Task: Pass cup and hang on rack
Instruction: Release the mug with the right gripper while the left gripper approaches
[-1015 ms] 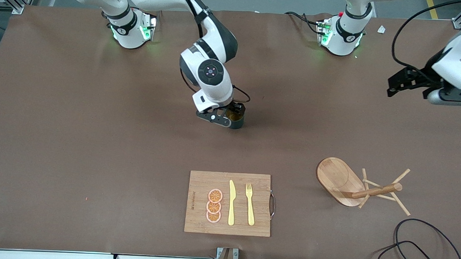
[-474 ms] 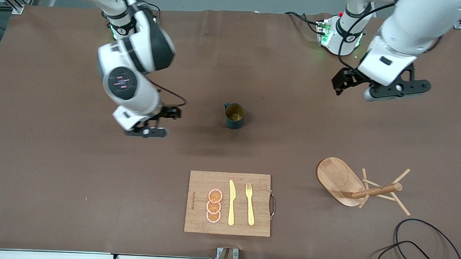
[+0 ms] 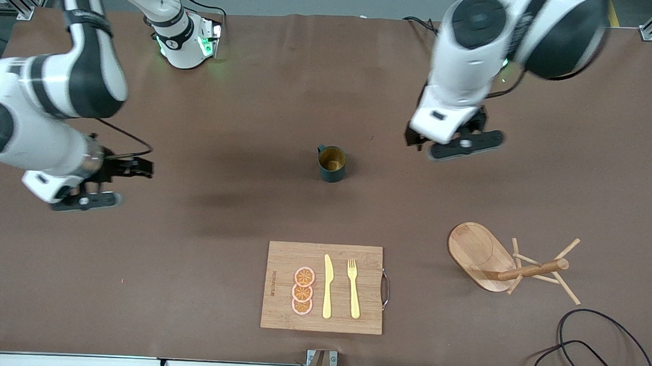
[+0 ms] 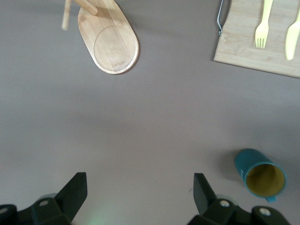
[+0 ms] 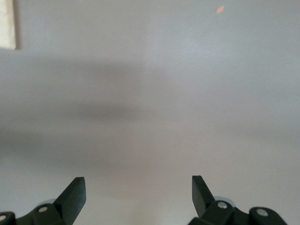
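The dark teal cup (image 3: 332,163) stands upright on the table's middle, yellow-ochre inside showing, nothing touching it. It also shows in the left wrist view (image 4: 260,173). The wooden rack (image 3: 498,262) stands upright toward the left arm's end, nearer the front camera than the cup; its oval base shows in the left wrist view (image 4: 108,42). My left gripper (image 3: 418,138) (image 4: 139,187) is open and empty, over bare table beside the cup. My right gripper (image 3: 131,168) (image 5: 138,187) is open and empty, over bare table toward the right arm's end.
A bamboo cutting board (image 3: 278,258) with orange slices, a yellow knife and a fork lies near the front edge; its end shows in the left wrist view (image 4: 234,42). Black cables (image 3: 599,343) coil at the front corner near the rack.
The right gripper has let go of the cup and moved away toward its own end of the table. The left arm has swung in from the table's end toward the cup.
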Controlling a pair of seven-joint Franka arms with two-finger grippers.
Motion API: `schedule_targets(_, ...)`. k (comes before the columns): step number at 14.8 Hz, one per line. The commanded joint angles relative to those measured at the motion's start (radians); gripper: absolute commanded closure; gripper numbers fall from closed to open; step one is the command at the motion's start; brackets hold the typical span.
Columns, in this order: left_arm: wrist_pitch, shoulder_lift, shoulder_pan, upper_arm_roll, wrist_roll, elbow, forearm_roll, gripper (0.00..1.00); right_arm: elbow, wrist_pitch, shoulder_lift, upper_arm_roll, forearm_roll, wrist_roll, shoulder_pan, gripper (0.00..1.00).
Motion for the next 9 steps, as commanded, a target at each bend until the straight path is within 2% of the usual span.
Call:
schedule_targets(1,0.006,0.097,-0.132,0.000,-0.188,0.044,0.133,0.00,0.073,-0.046,-0.011,0.024,-0.018,-0.018,-0.084,0.00)
schedule_targets(3,0.053,0.149,-0.210,0.000,-0.314,0.044,0.179,0.00,0.145,-0.106,-0.002,0.024,-0.018,-0.018,-0.126,0.00)
schedule_targets(5,0.066,0.204,-0.287,0.000,-0.436,0.044,0.233,0.00,0.169,-0.135,0.007,0.026,-0.018,-0.018,-0.170,0.00)
schedule_targets(7,0.066,0.278,-0.409,0.000,-0.660,0.044,0.344,0.00,0.168,-0.135,0.009,0.027,-0.011,-0.025,-0.216,0.00)
schedule_targets(9,0.066,0.329,-0.483,0.000,-0.884,0.044,0.424,0.00,0.170,-0.133,0.028,0.027,-0.001,-0.054,-0.222,0.00)
